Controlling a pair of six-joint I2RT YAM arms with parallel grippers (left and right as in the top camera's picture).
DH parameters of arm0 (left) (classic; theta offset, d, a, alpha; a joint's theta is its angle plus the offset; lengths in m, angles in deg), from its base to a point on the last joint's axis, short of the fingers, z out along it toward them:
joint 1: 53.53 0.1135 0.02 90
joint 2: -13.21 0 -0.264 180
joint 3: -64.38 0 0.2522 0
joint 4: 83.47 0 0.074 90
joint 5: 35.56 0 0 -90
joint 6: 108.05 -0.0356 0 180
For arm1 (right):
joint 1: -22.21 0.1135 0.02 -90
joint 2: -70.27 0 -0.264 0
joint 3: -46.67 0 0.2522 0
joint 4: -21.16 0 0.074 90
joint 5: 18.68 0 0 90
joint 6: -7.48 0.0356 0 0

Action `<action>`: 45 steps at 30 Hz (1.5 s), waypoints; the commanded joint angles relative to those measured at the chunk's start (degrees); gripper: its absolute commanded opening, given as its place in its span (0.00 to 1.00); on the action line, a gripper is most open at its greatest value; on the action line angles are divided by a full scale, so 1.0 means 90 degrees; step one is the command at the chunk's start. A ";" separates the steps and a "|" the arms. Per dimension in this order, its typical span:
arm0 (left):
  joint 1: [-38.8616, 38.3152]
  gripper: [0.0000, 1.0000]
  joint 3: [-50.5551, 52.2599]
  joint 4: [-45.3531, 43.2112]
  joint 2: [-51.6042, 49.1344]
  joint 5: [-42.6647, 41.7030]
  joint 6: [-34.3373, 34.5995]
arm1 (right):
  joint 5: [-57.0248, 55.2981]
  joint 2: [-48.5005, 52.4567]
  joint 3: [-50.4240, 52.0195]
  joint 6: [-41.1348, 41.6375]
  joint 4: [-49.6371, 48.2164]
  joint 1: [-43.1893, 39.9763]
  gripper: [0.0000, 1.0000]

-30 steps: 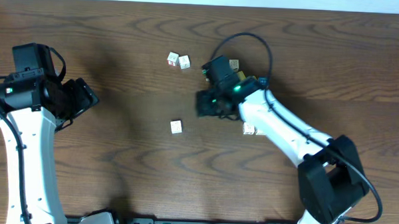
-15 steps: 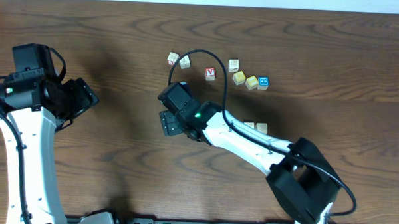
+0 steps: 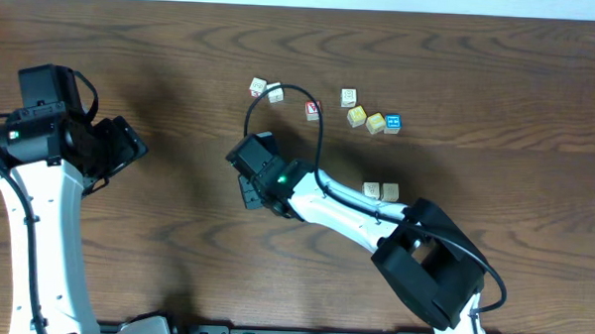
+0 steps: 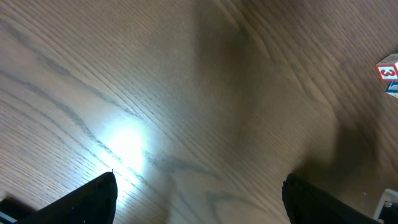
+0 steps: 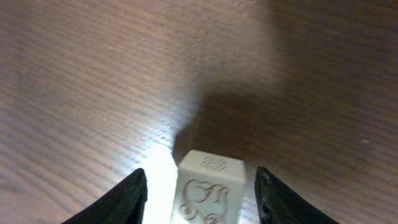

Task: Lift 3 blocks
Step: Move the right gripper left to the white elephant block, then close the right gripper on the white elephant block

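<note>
One cream block (image 5: pixel 209 186) sits on the bench (image 5: pixel 93 74) between the fingers (image 5: pixel 127 202) of the right claw (image 5: pixel 200 179). Its near face carries a curly reddish mark. The claw is spread. A bright strip of wood shows between the block and one finger, with a narrower gap on the other side, so nothing is pinched.

From overhead the right claw (image 3: pixel 249 190) hides this block. It is left of the red-lettered cube (image 3: pixel 312 109) and closer to the arms' bases. A pair of cream blocks (image 3: pixel 373 190) lies side by side, just beside each other, to the right of the red-lettered cube and also closer to the bases, next to the right arm's white link.

Just right of the red-lettered cube and a little farther from the bases is a pale cube (image 3: pixel 349 96). Beyond it two yellow cubes (image 3: pixel 356 116) and a blue cube (image 3: pixel 392 123) run in a short row. Two white cubes (image 3: pixel 259 87) lie close together to the left of the red-lettered cube.

The left claw (image 3: pixel 130 146) is far to the left of the red-lettered cube, well apart from every cube. In its wrist view the left claw (image 4: pixel 199 180) is spread wide over bare wood and holds nothing.
</note>
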 commanded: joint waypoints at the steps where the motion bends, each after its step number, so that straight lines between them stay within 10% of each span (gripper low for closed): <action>1: 0.0029 0.85 -0.0066 0.0022 -0.0012 0.0034 0.0056 | -0.0250 0.0010 -0.0080 -0.0010 0.0012 0.0104 0.50; 45: 0.0029 0.85 -0.0066 0.0022 -0.0012 0.0034 0.0056 | -0.0792 0.0155 -0.0821 0.0109 0.1751 -0.0299 0.28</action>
